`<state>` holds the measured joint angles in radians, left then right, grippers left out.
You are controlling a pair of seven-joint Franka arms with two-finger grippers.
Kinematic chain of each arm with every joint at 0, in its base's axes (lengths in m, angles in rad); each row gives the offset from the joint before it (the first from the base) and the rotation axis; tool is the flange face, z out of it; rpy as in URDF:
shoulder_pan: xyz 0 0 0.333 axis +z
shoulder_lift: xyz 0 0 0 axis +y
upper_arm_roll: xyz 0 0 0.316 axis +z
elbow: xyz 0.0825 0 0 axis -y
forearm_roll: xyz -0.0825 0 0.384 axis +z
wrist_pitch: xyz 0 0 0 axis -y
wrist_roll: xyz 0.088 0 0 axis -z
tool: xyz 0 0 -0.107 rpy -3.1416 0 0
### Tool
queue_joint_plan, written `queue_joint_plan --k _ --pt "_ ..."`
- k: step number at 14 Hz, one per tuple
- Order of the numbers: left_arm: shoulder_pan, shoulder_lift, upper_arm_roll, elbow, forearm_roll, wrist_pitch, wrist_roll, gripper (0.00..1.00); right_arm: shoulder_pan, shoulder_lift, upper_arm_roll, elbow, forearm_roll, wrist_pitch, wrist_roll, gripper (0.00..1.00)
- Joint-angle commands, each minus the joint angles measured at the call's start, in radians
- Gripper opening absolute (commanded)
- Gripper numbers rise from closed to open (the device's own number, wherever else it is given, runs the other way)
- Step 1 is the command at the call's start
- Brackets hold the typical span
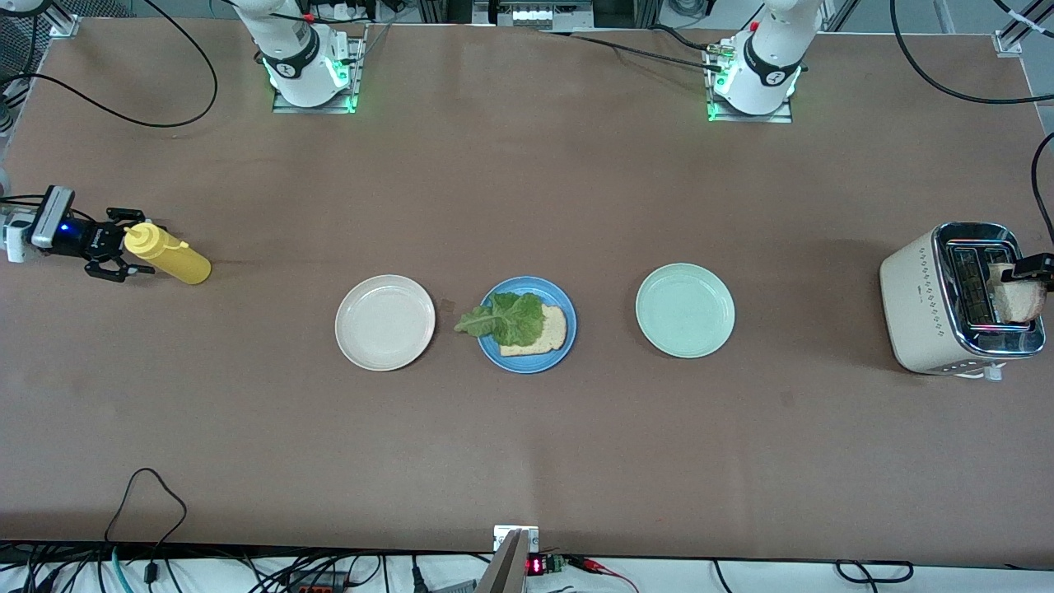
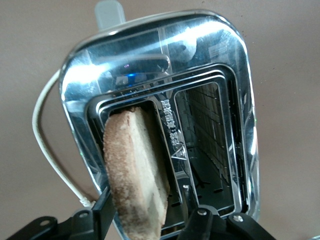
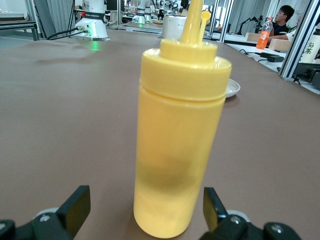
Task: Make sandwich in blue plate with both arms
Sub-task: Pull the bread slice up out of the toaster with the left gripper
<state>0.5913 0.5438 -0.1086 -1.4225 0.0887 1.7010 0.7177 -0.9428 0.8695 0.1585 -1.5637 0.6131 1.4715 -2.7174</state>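
The blue plate sits mid-table and holds one toasted bread slice with a green lettuce leaf on it; the leaf hangs over the rim toward the beige plate. My left gripper is over the toaster, closing on a second bread slice. In the left wrist view this slice stands tilted out of one slot between the left gripper's fingers. My right gripper is open at the right arm's end of the table, its fingers either side of a yellow squeeze bottle, not touching.
A beige plate and a pale green plate flank the blue one. The toaster's other slot shows no bread, and its white cord trails on the table. The right wrist view shows the bottle upright between the right gripper's fingers.
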Motion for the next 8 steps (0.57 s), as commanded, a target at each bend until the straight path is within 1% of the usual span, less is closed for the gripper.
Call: queue_joint_plan --k 1,2,4,6,8 --pt "0.004 -0.005 -0.005 -0.001 -0.015 -0.024 -0.009 0.29 -0.004 -0.010 0.000 0.063 -0.006 -0.062 -0.015 1.00" --pt "0.007 -0.005 -0.005 -0.001 -0.012 -0.026 0.003 0.15 -0.004 -0.010 0.001 0.085 -0.006 -0.091 0.016 1.00" --pt "0.016 0.001 -0.005 -0.001 -0.013 -0.027 0.064 0.04 -0.002 -0.010 0.001 0.116 -0.007 -0.115 0.063 1.00" --pt "0.033 0.004 -0.005 0.005 -0.013 -0.026 0.098 0.01 0.001 -0.010 0.006 0.146 -0.007 -0.151 0.120 1.00" --pt "0.027 -0.014 -0.017 0.019 -0.004 -0.036 0.094 0.01 0.004 -0.027 0.012 0.168 -0.022 -0.189 0.215 1.00"
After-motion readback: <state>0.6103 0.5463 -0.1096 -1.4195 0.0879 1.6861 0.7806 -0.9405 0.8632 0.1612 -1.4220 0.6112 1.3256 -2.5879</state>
